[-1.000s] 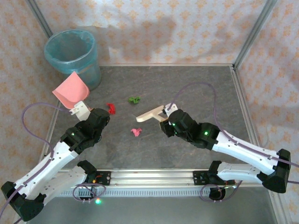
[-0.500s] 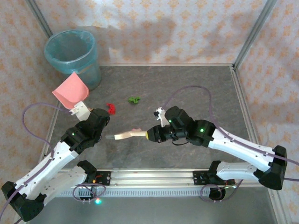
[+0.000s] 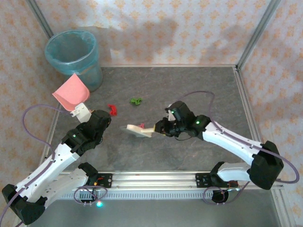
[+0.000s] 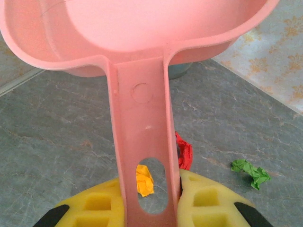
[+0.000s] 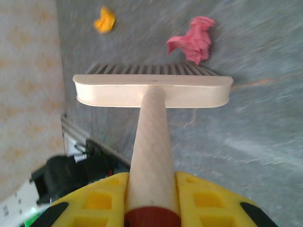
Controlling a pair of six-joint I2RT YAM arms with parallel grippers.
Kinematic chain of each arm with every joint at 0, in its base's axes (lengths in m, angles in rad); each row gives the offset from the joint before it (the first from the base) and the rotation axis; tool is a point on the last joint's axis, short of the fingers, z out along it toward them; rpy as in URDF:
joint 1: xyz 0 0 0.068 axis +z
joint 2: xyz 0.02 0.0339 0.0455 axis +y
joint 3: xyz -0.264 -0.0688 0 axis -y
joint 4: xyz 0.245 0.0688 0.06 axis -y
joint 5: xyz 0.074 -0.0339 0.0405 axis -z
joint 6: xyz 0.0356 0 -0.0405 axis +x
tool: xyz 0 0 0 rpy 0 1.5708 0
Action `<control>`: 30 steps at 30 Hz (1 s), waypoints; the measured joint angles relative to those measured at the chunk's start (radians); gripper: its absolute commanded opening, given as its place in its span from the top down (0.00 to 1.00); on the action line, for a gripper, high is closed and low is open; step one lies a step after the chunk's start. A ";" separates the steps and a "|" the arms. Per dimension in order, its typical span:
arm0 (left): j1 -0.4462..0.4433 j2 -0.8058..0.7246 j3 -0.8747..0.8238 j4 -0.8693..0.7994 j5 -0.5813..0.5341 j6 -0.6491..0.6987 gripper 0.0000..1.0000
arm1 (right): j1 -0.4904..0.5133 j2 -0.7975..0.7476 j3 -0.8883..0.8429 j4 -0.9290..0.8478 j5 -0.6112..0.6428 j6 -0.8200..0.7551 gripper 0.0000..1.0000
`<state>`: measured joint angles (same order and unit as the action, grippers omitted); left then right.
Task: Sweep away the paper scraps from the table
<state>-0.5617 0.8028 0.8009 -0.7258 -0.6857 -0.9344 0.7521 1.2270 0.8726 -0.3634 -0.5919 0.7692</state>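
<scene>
Over the last second the right claw [image 3: 161,126] swings the brush [image 3: 135,130] from the middle of the table [image 3: 199,90] across toward the left arm and then draws it a little back. It is pressed tight around the wooden handle, as the right wrist view shows. The brush head now sits right against the pink scrap [image 3: 141,126], which has moved slightly up the table from where it lay a second ago. In the right wrist view that scrap lies just beyond the bristle tips, and we cannot tell whether they touch it. An orange scrap [image 5: 105,20] lies farther off in the same direction.

The left side has not changed. The left claw [image 4: 151,208] pinches the handle of the pink dustpan [image 3: 71,97], whose scoop is lifted off the table and tilted near the blue bin [image 3: 73,54]. The red scrap [image 3: 111,109] and the green scrap [image 3: 136,100] lie where they were, apart from each other and clear of the brush. The left wrist view shows the orange scrap through the hole in the dustpan handle.

We judge that the sweep has only just engaged its first scrap. The brush is lined up behind the pink wad, but the pan is still raised, so nothing can be collected until its lip comes down onto the table.
</scene>
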 measured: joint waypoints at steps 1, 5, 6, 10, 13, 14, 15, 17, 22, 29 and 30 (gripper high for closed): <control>0.000 0.003 0.000 0.001 0.002 0.000 1.00 | -0.035 -0.027 -0.034 0.019 0.009 0.026 1.00; 0.002 0.022 0.000 0.014 0.027 0.013 1.00 | -0.177 -0.156 -0.164 0.089 0.039 0.130 1.00; 0.002 0.028 0.000 0.020 0.033 0.019 1.00 | -0.207 -0.182 -0.186 0.102 0.044 0.149 1.00; 0.002 0.059 0.000 0.066 0.089 0.056 1.00 | -0.312 -0.242 -0.235 0.126 0.049 0.201 1.00; 0.002 0.093 0.000 0.109 0.153 0.093 1.00 | -0.368 -0.249 -0.243 0.130 0.035 0.219 1.00; 0.002 0.105 0.000 0.124 0.176 0.105 1.00 | -0.383 -0.249 -0.244 0.132 0.027 0.223 1.00; 0.002 0.118 0.000 0.139 0.202 0.118 1.00 | -0.396 -0.249 -0.244 0.133 0.019 0.225 1.00; 0.002 0.138 0.000 0.160 0.241 0.134 1.00 | -0.406 -0.250 -0.244 0.135 0.002 0.226 1.00; -0.001 0.140 0.000 0.171 0.267 0.151 1.00 | -0.392 -0.256 -0.233 0.164 -0.069 0.242 1.00; -0.001 0.001 -0.006 0.163 0.180 0.124 1.00 | -0.253 -0.253 -0.131 0.203 -0.085 0.254 1.00; -0.001 -0.018 -0.011 0.161 0.166 0.117 1.00 | -0.237 -0.239 -0.117 0.226 -0.085 0.262 1.00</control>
<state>-0.5629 0.7849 0.7902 -0.5652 -0.5201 -0.8173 0.5156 0.9882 0.7559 -0.1371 -0.6773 1.0309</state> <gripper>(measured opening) 0.208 0.226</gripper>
